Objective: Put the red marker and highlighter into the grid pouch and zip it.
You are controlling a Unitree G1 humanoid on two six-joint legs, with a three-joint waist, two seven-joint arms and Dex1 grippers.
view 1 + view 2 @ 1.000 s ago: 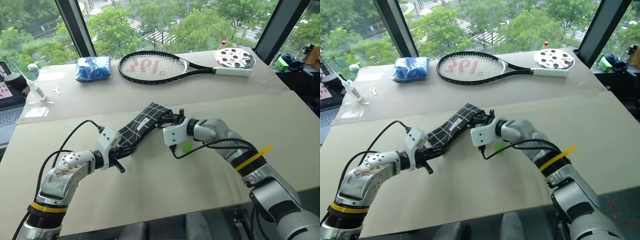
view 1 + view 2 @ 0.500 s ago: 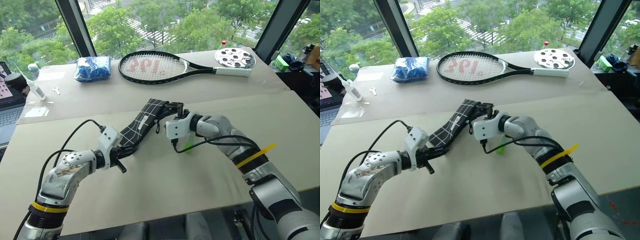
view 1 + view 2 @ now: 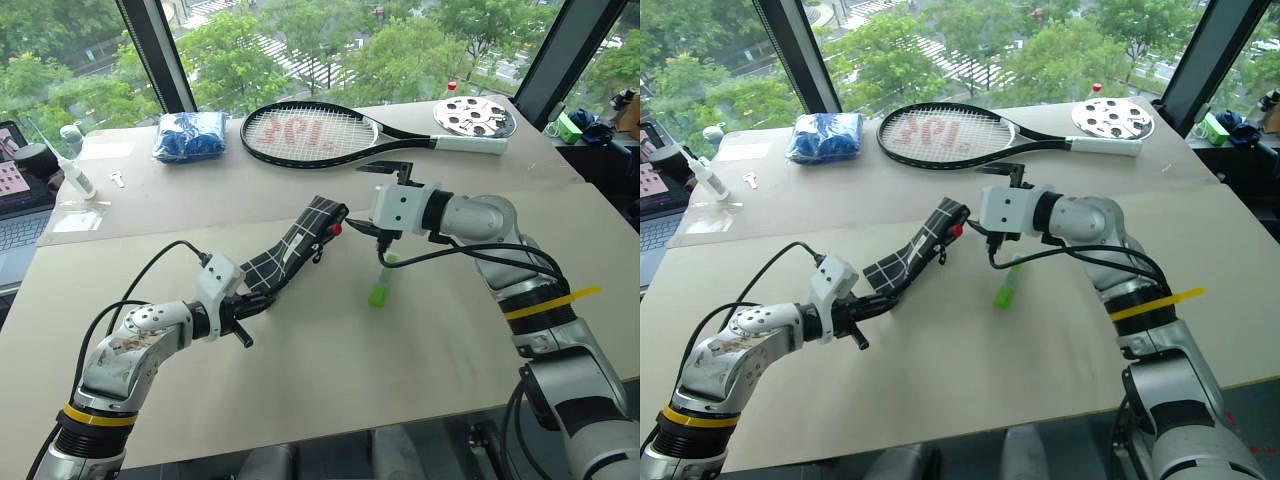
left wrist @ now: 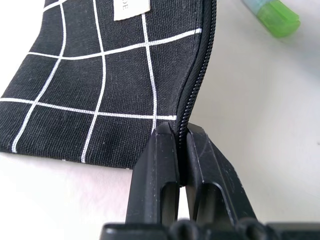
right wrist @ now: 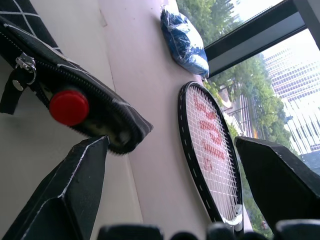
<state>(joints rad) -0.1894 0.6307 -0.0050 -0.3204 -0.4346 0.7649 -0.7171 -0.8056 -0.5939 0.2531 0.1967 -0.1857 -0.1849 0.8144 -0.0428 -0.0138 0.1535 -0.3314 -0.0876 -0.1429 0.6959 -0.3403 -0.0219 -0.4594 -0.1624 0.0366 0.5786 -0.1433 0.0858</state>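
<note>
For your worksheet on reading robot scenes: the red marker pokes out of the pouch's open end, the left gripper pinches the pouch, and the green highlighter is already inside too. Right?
Not quite. The highlighter lies on the table beside the grid pouch, as the left eye view shows. The red marker and left gripper are as described.

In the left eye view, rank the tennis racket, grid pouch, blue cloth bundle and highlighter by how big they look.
1. tennis racket
2. grid pouch, though it sits nearer the camera
3. blue cloth bundle, farther back, so this placing is unsure
4. highlighter

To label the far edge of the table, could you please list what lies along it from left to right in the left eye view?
White bottle → blue cloth bundle → tennis racket → perforated round disc.
</note>
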